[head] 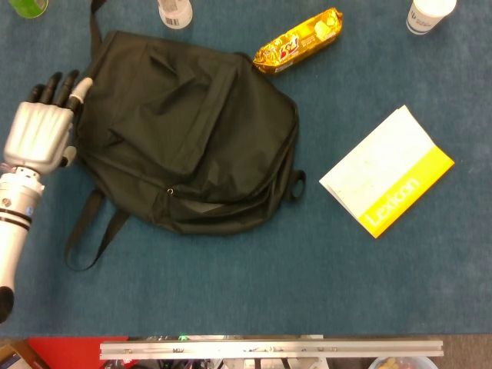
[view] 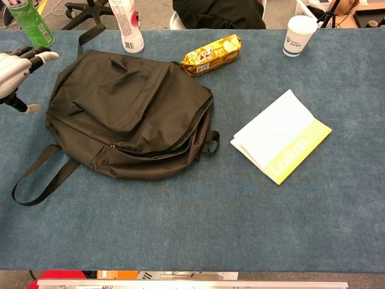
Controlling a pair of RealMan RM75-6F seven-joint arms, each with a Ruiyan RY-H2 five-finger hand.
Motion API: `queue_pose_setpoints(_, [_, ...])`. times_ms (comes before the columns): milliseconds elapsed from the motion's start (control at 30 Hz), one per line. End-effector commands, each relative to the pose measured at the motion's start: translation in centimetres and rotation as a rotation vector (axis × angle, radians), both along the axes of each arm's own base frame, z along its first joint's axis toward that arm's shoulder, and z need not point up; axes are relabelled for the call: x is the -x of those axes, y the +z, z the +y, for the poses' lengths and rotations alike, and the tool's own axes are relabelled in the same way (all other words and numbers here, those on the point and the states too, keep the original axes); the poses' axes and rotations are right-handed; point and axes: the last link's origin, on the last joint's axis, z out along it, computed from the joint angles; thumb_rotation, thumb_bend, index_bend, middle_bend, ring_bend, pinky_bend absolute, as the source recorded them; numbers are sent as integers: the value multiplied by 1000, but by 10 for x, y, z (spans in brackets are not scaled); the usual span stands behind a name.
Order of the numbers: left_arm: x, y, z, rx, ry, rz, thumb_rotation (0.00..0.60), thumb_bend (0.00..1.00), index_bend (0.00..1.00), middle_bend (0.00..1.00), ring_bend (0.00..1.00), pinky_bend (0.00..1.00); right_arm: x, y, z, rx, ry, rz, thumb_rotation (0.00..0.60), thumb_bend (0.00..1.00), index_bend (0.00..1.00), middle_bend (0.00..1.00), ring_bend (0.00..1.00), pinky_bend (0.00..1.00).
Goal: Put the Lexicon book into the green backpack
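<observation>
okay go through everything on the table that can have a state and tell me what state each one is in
Backpack: lying flat, looks partly unzipped.
Lexicon book: closed, flat on the table, outside the backpack.
Biscuit pack: looks sealed, lying on its side.
Paper cup: upright.
Left hand: holding nothing, fingers extended.

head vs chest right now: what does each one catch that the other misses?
Head view only: the left forearm behind the left hand. Chest view only: the area past the table's far edge, with an office chair base, and more of the green can, white bottle and paper cup, which the head view crops. Both: dark backpack lying flat, Lexicon book lying apart to its right, gold snack packet, blue table. The right hand appears in neither.
</observation>
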Motion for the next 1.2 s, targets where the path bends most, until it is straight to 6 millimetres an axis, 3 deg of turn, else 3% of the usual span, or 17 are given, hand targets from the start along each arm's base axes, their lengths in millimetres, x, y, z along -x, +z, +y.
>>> queue_pose_setpoints(33, [2,10,-9,-21,9,-22,600,187,0,0,0,165,-1,-1,0,-13,3,4,600,290,253,395,268,454])
queue_pose_setpoints(300, [-7,24,-38,-86,-33,-151,600,187,0,24,0,167,-8,-12,-4,-98,28,59,600,290,253,395,268,454])
queue_pose_setpoints(500, [-11,31,-62,-112,-85,-198,600,187,4,30,0,167,-18,-36,-11,-204,86,143,600,288,254,395,268,454])
queue_pose_setpoints(733, [-10,31,-86,-113,-114,-223,600,187,19,32,0,167,-22,-73,-14,-289,160,257,600,142,253,342,250,426])
queue_pose_setpoints(867, [-7,31,-94,-104,-110,-222,600,187,19,33,0,167,-20,-94,-12,-333,183,280,600,67,223,288,208,368])
queue_pose_setpoints(1200, [4,29,-105,-72,-65,-220,600,187,18,33,0,167,-6,-129,-15,-407,215,337,600,59,171,256,185,348])
